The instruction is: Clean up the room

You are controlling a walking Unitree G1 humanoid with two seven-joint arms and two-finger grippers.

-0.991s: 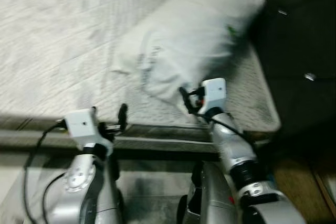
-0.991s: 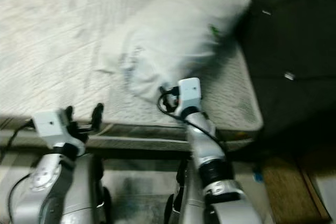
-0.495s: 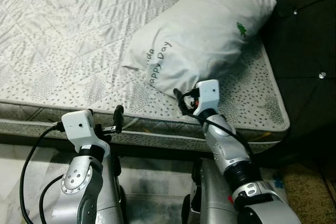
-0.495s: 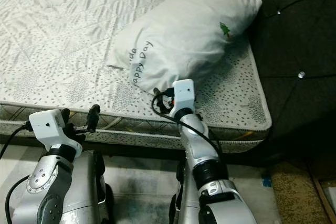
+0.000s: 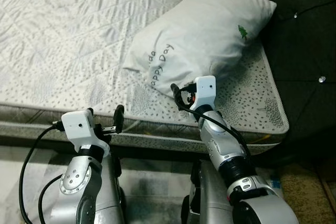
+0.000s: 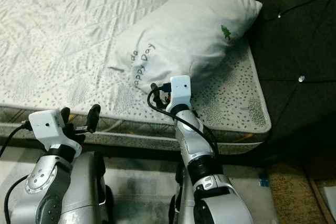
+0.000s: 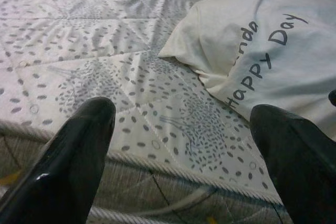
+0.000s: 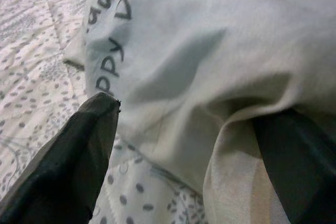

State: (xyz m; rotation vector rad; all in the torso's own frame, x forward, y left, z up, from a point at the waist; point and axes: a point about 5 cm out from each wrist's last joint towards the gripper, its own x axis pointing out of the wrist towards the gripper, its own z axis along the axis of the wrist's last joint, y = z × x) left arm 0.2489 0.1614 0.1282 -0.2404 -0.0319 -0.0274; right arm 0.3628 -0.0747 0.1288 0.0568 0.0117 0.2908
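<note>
A white pillow (image 5: 199, 35) printed "Happy Day" with a small green tree lies at the right end of the quilted mattress (image 5: 63, 40). My right gripper (image 5: 177, 95) is open at the pillow's near edge. In the right wrist view its two fingers (image 8: 79, 150) stand wide apart on either side of a fold of the pillow (image 8: 199, 40). My left gripper (image 5: 105, 113) is open and empty, held just in front of the mattress's front edge. The left wrist view looks across the mattress (image 7: 79, 51) to the pillow (image 7: 262, 51).
A dark tufted headboard (image 5: 304, 35) rises to the right of the mattress. The mattress's front edge (image 5: 157, 129) runs across just beyond my arms. Pale floor (image 5: 31, 171) lies below it, with brown floor (image 5: 310, 192) at the lower right.
The view has steadied after a blurred camera shift. My right gripper has barely moved, and its fingers are still at the pillow's near edge. The left arm holds its pose.
</note>
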